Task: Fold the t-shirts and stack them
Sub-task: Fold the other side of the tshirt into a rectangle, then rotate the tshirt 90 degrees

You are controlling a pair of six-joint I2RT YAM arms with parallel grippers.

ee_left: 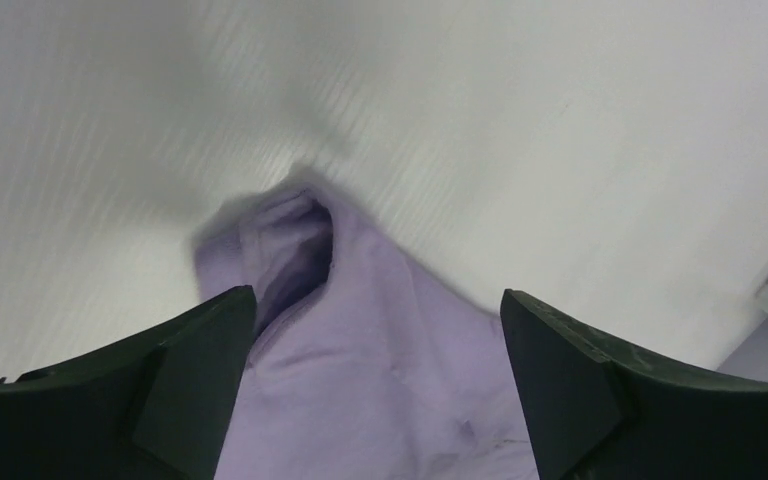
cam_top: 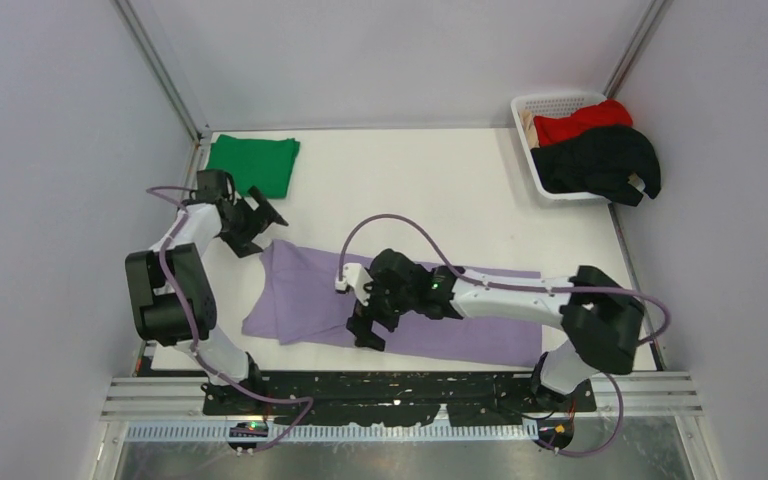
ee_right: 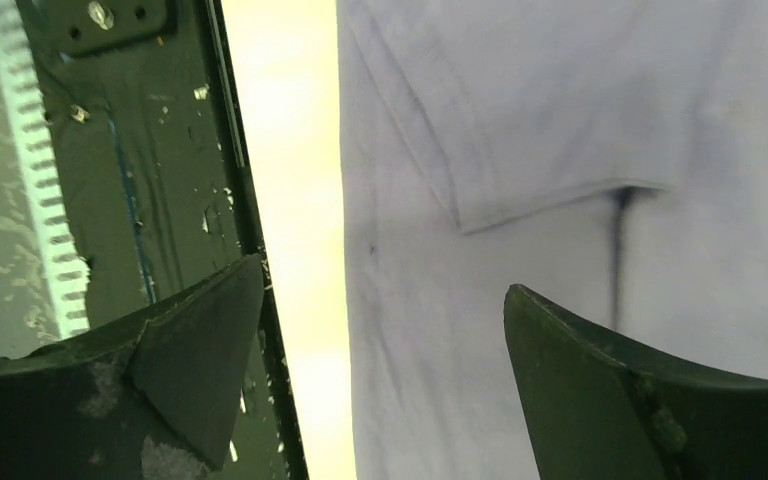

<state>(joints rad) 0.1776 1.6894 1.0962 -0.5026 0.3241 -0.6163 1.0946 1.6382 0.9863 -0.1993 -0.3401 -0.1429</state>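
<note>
I have the lavender t-shirt (cam_top: 300, 290) folded lengthwise on the table (cam_top: 440, 190), centre and towards the near edge, its length running left to right. My right gripper (cam_top: 368, 330) hangs over its near edge, jaws wide with nothing between them. My left gripper (cam_top: 260, 220), also wide and empty, sits at the shirt's far-left corner, where the cloth bunches up. A folded green t-shirt (cam_top: 255, 162) lies far left. Far right, the red t-shirt (cam_top: 585, 122) and black t-shirt (cam_top: 600, 160) are heaped in a white basket (cam_top: 558, 97), the black one spilling over its right rim.
</note>
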